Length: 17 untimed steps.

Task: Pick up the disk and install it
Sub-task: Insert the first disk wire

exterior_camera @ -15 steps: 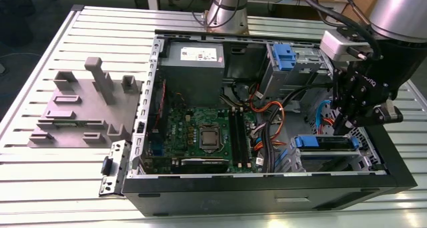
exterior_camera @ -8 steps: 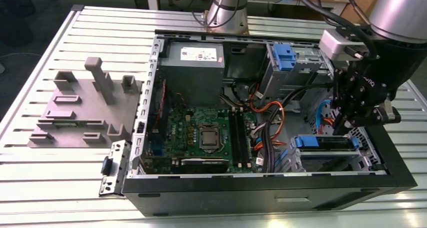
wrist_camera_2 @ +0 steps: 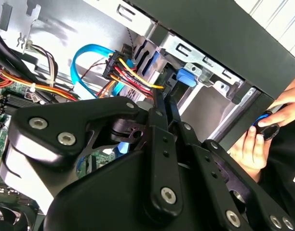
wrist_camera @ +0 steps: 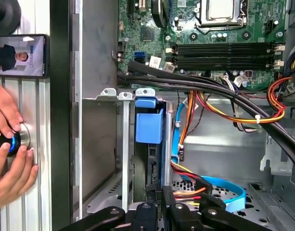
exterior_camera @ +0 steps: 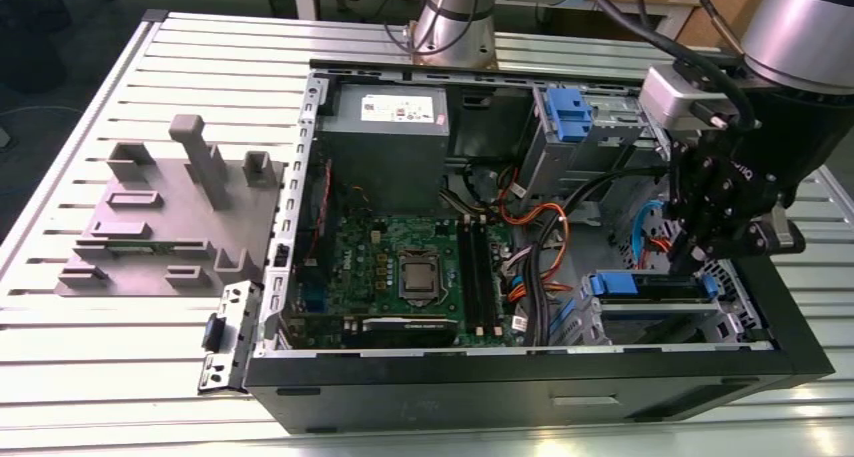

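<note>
Jaws look pressed together, edge-on at the disk (wrist_camera: 148,125), which stands in the drive bay of the open computer case (exterior_camera: 534,372) right below them, blue rail up. In the exterior view the gripper (exterior_camera: 703,262) hangs over that bay. A motherboard (exterior_camera: 400,267) sits off to its left. A person's hands (wrist_camera: 7,144) rest on the desk (exterior_camera: 120,347), past the case wall from the jaws.

An open computer case (exterior_camera: 534,387) is lying on the slatted metal surface (exterior_camera: 80,377), showing its green motherboard (exterior_camera: 400,267) and a grey power supply (exterior_camera: 390,117) at the far side. The arm's black end effector (exterior_camera: 714,227) is hanging inside the case at the exterior view's right, just above a blue-railed drive bay (exterior_camera: 647,287). A grey fixture block (exterior_camera: 167,217) is sitting on the surface to the left of the case.
</note>
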Each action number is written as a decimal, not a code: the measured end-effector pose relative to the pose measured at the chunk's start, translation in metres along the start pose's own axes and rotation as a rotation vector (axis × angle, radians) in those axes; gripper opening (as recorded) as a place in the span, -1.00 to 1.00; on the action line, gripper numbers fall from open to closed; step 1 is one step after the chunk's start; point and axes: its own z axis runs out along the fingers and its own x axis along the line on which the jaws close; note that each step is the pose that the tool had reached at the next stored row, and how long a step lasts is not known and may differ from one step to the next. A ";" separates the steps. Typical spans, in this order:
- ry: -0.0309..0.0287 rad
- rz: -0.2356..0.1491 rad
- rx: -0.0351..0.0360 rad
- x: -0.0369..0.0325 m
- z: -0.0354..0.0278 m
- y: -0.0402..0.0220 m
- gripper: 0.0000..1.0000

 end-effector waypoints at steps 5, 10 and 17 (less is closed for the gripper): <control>-0.0142 -0.002 0.0023 0.0036 0.0006 0.0024 -0.67; -0.0153 -0.004 0.0034 0.0045 0.0014 0.0028 -0.67; -0.0151 -0.003 0.0058 0.0051 0.0032 0.0034 -0.67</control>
